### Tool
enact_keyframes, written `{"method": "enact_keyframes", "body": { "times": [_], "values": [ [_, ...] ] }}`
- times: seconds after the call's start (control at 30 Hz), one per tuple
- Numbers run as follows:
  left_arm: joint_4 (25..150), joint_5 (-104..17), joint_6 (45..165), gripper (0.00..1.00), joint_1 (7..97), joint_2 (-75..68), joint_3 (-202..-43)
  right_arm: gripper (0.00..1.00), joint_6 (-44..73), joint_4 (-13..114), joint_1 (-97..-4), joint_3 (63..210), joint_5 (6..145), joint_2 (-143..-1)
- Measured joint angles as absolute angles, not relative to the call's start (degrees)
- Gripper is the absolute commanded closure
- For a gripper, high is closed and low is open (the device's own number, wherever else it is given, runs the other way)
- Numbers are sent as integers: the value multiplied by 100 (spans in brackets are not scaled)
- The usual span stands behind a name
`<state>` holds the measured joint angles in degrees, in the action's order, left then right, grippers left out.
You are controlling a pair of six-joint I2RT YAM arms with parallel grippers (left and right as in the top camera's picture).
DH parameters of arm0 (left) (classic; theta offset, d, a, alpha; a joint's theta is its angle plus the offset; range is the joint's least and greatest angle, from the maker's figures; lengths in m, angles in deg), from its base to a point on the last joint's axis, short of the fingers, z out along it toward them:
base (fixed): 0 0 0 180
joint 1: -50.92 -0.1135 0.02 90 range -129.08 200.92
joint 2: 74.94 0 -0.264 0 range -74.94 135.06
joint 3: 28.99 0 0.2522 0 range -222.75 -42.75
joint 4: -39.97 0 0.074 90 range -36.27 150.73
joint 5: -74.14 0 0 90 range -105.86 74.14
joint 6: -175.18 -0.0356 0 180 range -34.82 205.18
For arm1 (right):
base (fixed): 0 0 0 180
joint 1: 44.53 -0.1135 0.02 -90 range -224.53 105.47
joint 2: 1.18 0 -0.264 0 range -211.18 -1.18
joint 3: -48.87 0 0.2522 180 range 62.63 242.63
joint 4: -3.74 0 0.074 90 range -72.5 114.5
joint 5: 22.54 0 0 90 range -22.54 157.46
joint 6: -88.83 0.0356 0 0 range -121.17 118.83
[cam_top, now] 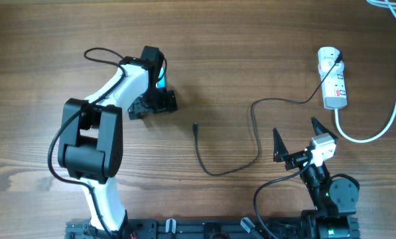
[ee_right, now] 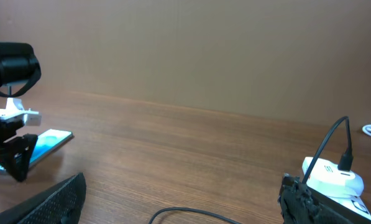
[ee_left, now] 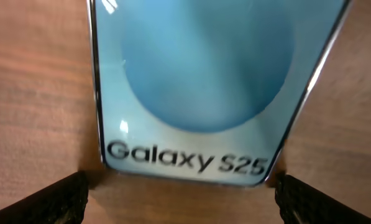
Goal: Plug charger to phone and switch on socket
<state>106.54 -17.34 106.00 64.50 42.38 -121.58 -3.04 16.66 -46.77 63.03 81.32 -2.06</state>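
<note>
Seen from overhead, with 12 o'clock at the far edge, the left pincer (ee_left: 180, 186) stands spread wide and holds nothing. Its black fingertips (ee_left: 61, 199) sit just outside the two near corners of the flat, white-edged handset with a turquoise screen, the phone (ee_left: 197, 81). The phone lies on the brown wooden bench (cam_top: 237, 40), reaching toward 12 o'clock from that pincer, and the "Galaxy S25" lettering is at the end nearest the fingertips.

At about 4 o'clock from the left pincer, well apart from the phone, lies the small connector (cam_top: 195, 127) of the long thin black charger (cam_top: 217, 174), free on the bench. The cable loops toward 6 o'clock, then swings up and across to the right.

The right pincer (cam_top: 296, 135) is at 3 o'clock from the connector. It is likewise wide open and empty, and the cable passes just beside its left finger.

At 1 o'clock from the right pincer is the white elongated plastic power strip, the socket (cam_top: 333, 79). The charger's black plug stands in its 12 o'clock end. A thick white cord (cam_top: 363, 140) leaves the strip's 6 o'clock end and curves away toward 3 o'clock.
</note>
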Motion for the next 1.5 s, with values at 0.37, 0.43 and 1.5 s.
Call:
{"method": "enact_keyframes", "body": {
  "times": [0.37, 0.43, 1.5],
  "values": [
    [9492, -1270, 10576, 0, 6450, 4253, -12182, 0, -306, 1666, -4677, 6303, 8132, -206],
    [9387, -1270, 10578, 0, 6446, 4258, -12182, 0, -306, 1666, -4677, 6303, 8132, -206],
    [9749, -1358, 10141, 0, 6704, 4262, -12197, 1, -306, 1666, -4677, 6303, 8132, -206]
  ]
}}
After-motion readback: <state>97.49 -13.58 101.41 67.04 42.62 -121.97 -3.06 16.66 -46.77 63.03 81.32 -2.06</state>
